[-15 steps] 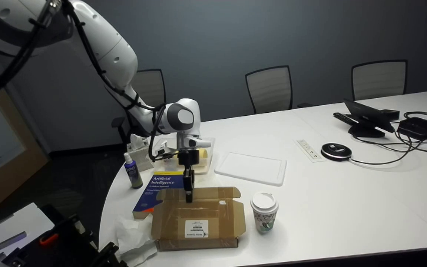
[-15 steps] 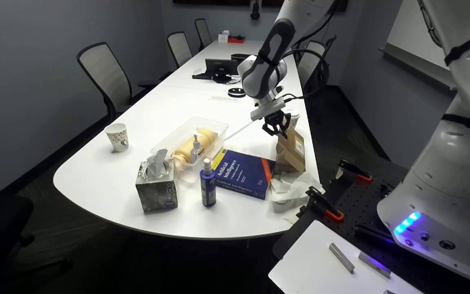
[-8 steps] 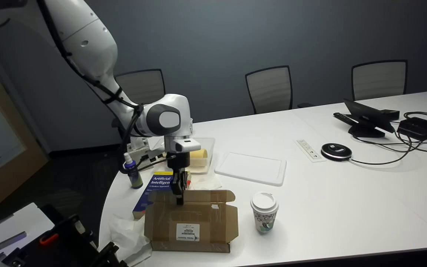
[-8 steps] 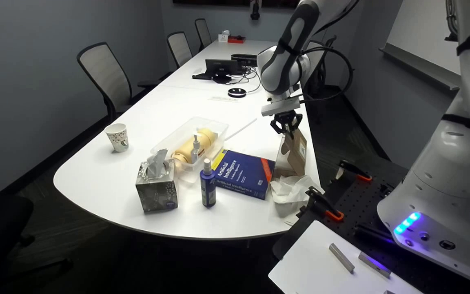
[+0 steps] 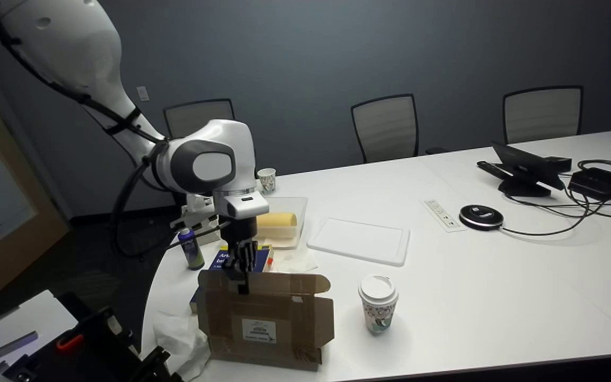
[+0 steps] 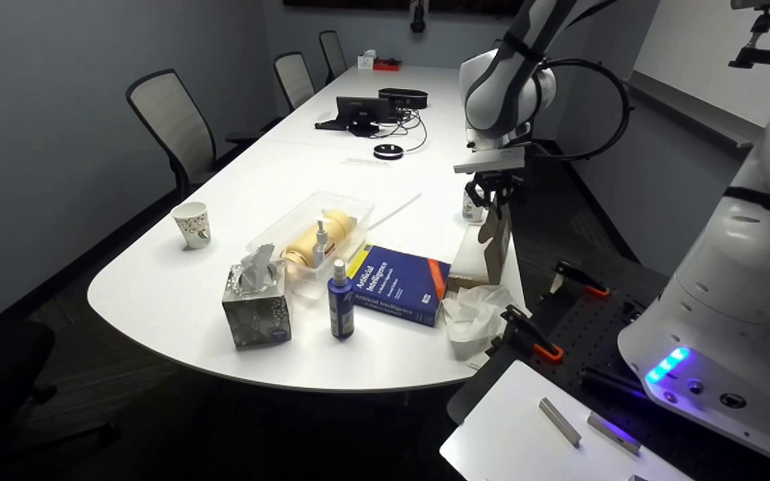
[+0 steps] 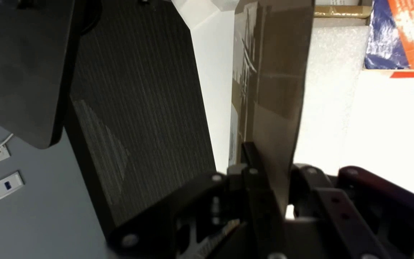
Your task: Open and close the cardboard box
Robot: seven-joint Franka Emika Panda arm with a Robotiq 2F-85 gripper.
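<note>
The cardboard box [image 5: 284, 313] stands near the table's edge by the robot base, its lid swung up steeply with the pale label [image 5: 259, 331] facing out. In an exterior view its lid [image 6: 497, 250] stands nearly upright beside the open base, which shows a white filling [image 6: 468, 254]. My gripper [image 5: 242, 286] points down at the lid's upper flap; it also shows in an exterior view [image 6: 496, 200]. In the wrist view the flap [image 7: 282, 90] runs between the gripper's fingers [image 7: 253, 158], which are closed on it. The right finger's tip is partly hidden behind the flap.
A lidded paper cup [image 5: 378, 307] stands beside the box. The blue book [image 6: 398, 284], crumpled paper [image 6: 478, 317], spray bottle [image 6: 341, 307], tissue box [image 6: 257, 321] and clear bin [image 6: 271, 230] are nearby. A white panel [image 5: 358, 241] lies behind the box.
My gripper has moved back toward the robot base with the flap in it. The lid has swung up from the box base, uncovering the white filling; the box has shifted slightly too.
</note>
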